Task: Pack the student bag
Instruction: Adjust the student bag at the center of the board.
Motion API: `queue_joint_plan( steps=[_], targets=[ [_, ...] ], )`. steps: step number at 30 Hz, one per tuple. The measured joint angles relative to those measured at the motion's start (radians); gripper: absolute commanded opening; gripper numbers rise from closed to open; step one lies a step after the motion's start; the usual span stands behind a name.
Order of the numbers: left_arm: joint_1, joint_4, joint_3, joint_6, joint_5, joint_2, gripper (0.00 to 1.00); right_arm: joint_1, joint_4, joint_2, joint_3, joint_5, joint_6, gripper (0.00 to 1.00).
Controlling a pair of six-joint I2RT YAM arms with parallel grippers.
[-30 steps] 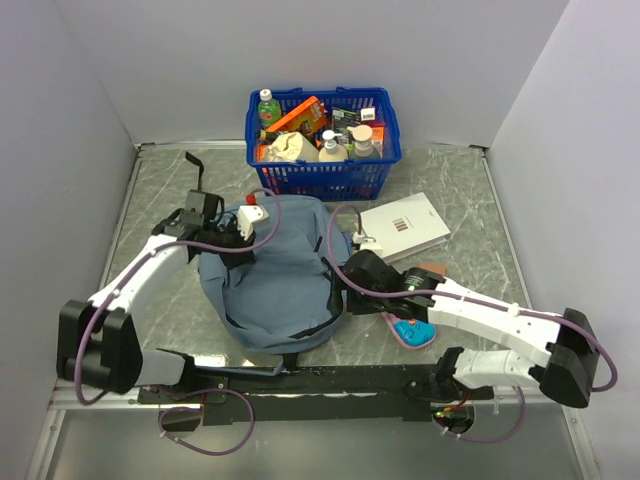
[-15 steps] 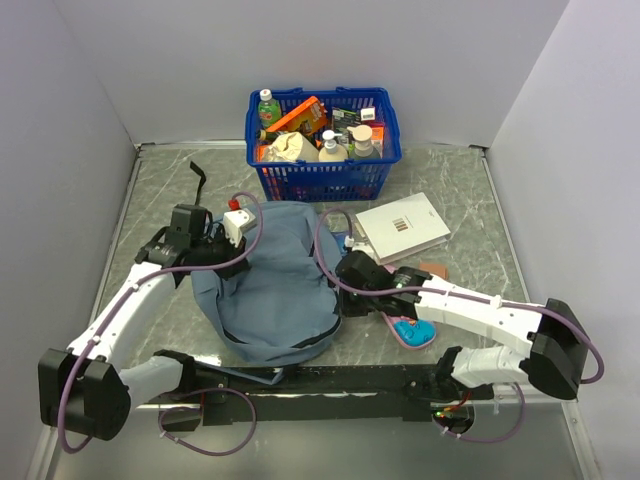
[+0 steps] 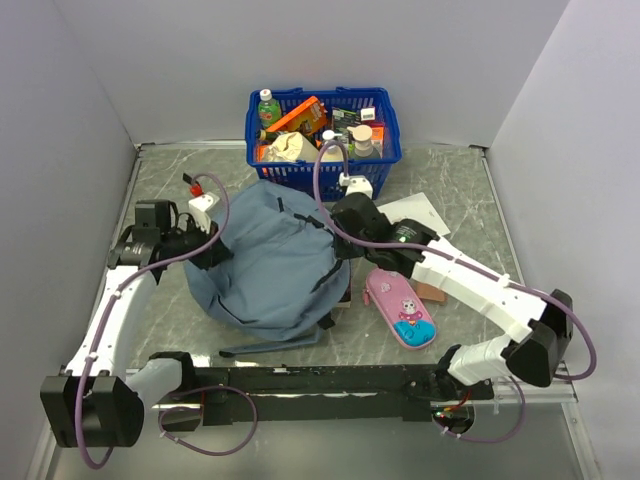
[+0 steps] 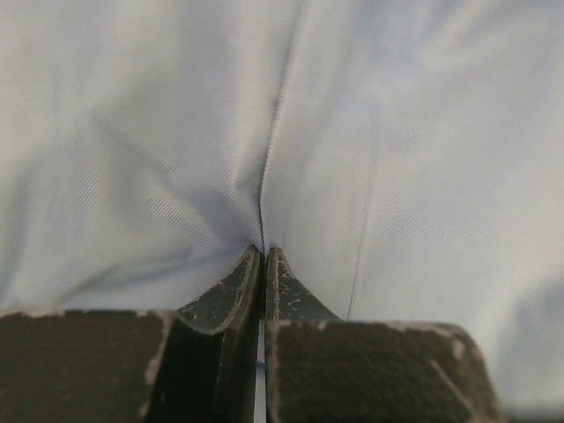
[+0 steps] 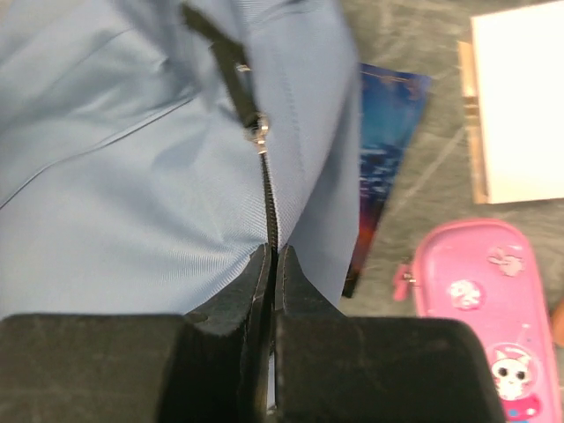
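Observation:
The student bag (image 3: 265,260), soft grey-blue fabric with dark zips, lies bunched in the middle of the table. My left gripper (image 3: 212,252) pinches a fold of the bag's fabric (image 4: 264,176) at its left side, jaws shut on the cloth. My right gripper (image 3: 338,243) is shut on the bag's right edge, the dark zip line (image 5: 269,207) running straight into its closed jaws, with the zip pull (image 5: 256,126) just beyond. A pink pencil case (image 3: 402,308) lies on the table right of the bag. A dark blue book (image 5: 381,167) shows under the bag's edge.
A blue plastic basket (image 3: 322,178) full of bottles and packets stands at the back, close behind the bag. A white notebook (image 3: 420,210) lies right of it, partly under my right arm. A black strap (image 3: 270,345) trails toward the near edge. Grey walls close in left and right.
The right gripper has shut on the bag's zip edge and moved away from the near edge toward the basket. The left gripper pulled left. The bag spread wider, and the pencil case is uncovered.

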Motion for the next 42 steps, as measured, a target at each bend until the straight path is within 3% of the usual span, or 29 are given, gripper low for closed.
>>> queue_joint_plan(
  steps=[4,7,8,9,10,11,12,13,14,17,21,25,32,42],
  targets=[
    [-0.001,-0.15,0.001,0.148,0.103,-0.006,0.05,-0.018,0.043,0.031,-0.125,-0.004,0.008,0.0],
    [-0.012,-0.277,0.001,0.282,0.172,0.009,0.32,-0.01,0.087,0.047,-0.264,-0.035,0.032,0.0],
    [-0.02,-0.306,0.002,0.315,0.192,0.014,0.49,-0.006,0.093,0.053,-0.294,-0.039,0.036,0.0],
    [-0.025,-0.332,0.007,0.342,0.2,0.024,0.58,-0.006,0.089,0.058,-0.311,-0.032,0.036,0.0],
    [-0.029,-0.369,0.028,0.369,0.207,0.039,0.74,-0.007,0.077,0.064,-0.327,-0.017,0.041,0.0],
    [-0.031,-0.388,0.049,0.395,0.212,0.057,0.78,-0.01,0.068,0.069,-0.333,-0.003,0.045,0.01],
    [-0.033,-0.407,0.078,0.411,0.215,0.08,0.82,-0.012,0.061,0.074,-0.335,0.013,0.05,0.08],
    [-0.034,-0.415,0.113,0.415,0.216,0.107,0.82,-0.012,0.059,0.074,-0.335,0.022,0.054,0.17],
    [-0.035,-0.412,0.145,0.413,0.215,0.133,0.82,-0.013,0.058,0.073,-0.335,0.032,0.057,0.36],
    [-0.035,-0.326,0.218,0.359,0.19,0.192,0.83,-0.014,0.051,0.063,-0.335,0.062,0.06,0.58],
    [-0.051,-0.151,0.229,0.291,0.15,0.219,0.83,-0.02,0.047,0.006,-0.335,0.077,0.05,0.63],
    [-0.156,-0.087,0.317,0.298,0.121,0.304,0.81,-0.021,0.083,-0.097,-0.34,0.06,0.045,0.65],
    [-0.342,-0.111,0.464,0.488,0.093,0.509,0.76,-0.02,0.249,-0.311,-0.476,-0.001,-0.003,0.65],
    [-0.387,-0.229,0.489,0.761,0.068,0.639,0.74,-0.02,0.33,-0.349,-0.534,-0.047,-0.03,0.63]
  ],
)
